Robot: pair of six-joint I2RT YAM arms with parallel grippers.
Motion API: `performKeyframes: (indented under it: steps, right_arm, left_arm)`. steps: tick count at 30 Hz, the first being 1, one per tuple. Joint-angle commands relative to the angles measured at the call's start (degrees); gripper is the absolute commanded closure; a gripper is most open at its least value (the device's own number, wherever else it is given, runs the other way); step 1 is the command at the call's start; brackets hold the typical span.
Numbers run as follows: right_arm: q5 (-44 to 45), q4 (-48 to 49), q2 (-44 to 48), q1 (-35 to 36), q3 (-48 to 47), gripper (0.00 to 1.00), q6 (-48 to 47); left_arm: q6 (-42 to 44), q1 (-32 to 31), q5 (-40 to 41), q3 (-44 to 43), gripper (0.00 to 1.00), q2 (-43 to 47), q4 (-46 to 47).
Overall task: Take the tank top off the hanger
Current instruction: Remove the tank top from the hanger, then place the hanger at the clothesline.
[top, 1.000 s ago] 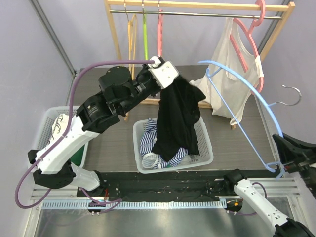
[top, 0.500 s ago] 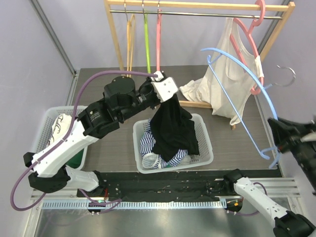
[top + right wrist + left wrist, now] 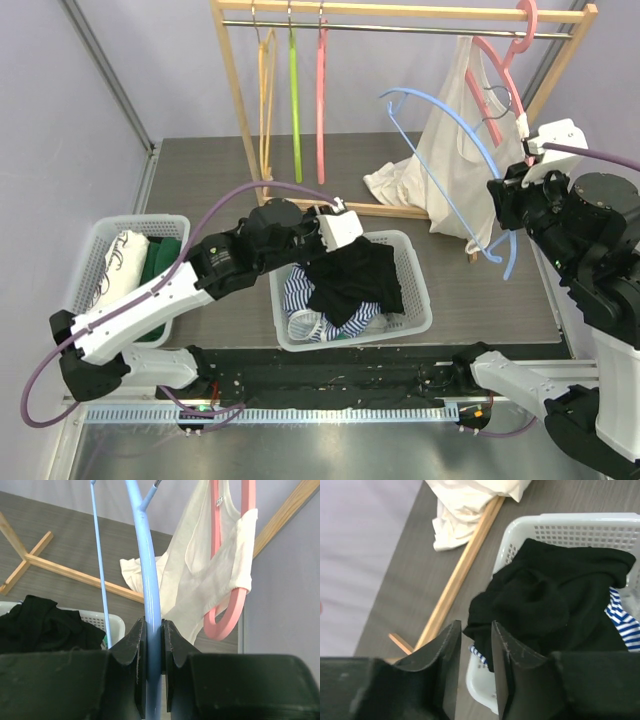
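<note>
The black tank top (image 3: 355,280) (image 3: 545,595) lies bunched in the white basket (image 3: 420,295) (image 3: 570,519), draped over a striped garment. My left gripper (image 3: 335,235) (image 3: 476,626) hovers just above its left edge, jaws open with nothing between them. The bare blue hanger (image 3: 450,115) (image 3: 147,555) is held up on the right, and my right gripper (image 3: 503,205) (image 3: 152,625) is shut on its thick shoulder arm. The hanger's hook points toward the rack.
A wooden rack (image 3: 240,90) stands at the back with orange, green and pink bare hangers. A white tank top (image 3: 455,150) hangs on a pink hanger (image 3: 505,80) at its right end. A striped garment (image 3: 298,288) lies in the basket. A second basket (image 3: 100,240) sits left.
My left arm has come down with the black top into the basket and its jaws have opened off the cloth. My right arm has swung the blue hanger left, toward the rack.
</note>
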State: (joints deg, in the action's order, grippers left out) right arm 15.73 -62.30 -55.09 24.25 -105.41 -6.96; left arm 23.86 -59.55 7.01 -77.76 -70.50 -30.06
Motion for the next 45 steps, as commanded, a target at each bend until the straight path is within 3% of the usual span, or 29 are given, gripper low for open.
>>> performKeyframes:
  steps: [1,3,4,5,19,20,21,25,26,36,45]
  right_arm:
    - [0.5,8.1,-0.9,-0.2,-2.1,0.99,-0.6]
    - [0.6,8.9,-1.8,-0.2,-2.5,0.99,-0.7]
    - [0.6,8.9,-2.0,-0.2,-2.9,0.99,-0.7]
    - [0.8,9.0,-2.3,-0.2,-3.3,0.99,-0.8]
    - [0.5,9.2,-7.6,-0.2,-6.9,0.99,-2.0]
    - [0.2,9.3,-8.4,-0.2,-7.2,0.99,-1.7]
    - [-0.2,9.6,-8.5,-0.2,-7.1,0.99,-1.5]
    - [-0.5,9.6,-9.0,-0.2,-7.1,0.99,-1.4]
    - [-0.6,9.7,-8.8,-0.2,-6.9,0.99,-1.4]
    - [0.8,10.2,-10.4,-0.1,-7.6,0.99,-3.1]
    - [5.2,10.1,-18.5,1.4,-14.6,0.99,-5.9]
  left_arm:
    - [-3.3,0.0,1.6,3.7,0.57,4.2,3.1]
    - [-4.7,0.1,2.7,5.1,0.52,4.5,3.1]
    - [-5.4,0.2,3.0,6.0,0.41,4.4,2.7]
    - [-6.0,0.3,3.0,6.4,0.39,4.2,2.3]
    - [-7.2,0.8,0.2,15.0,0.34,3.4,5.4]
    - [-7.1,0.8,1.0,14.9,0.32,3.4,6.4]
    - [-7.1,0.8,1.3,15.0,0.21,2.7,8.9]
    - [-6.6,0.8,0.6,14.5,0.11,-0.2,12.7]
    - [-6.9,0.8,-2.2,14.5,0.01,-1.0,12.7]
    - [-7.0,0.8,-18.5,19.8,0.0,-3.7,13.1]
    - [-7.0,0.8,-20.9,18.3,0.1,-2.3,5.6]
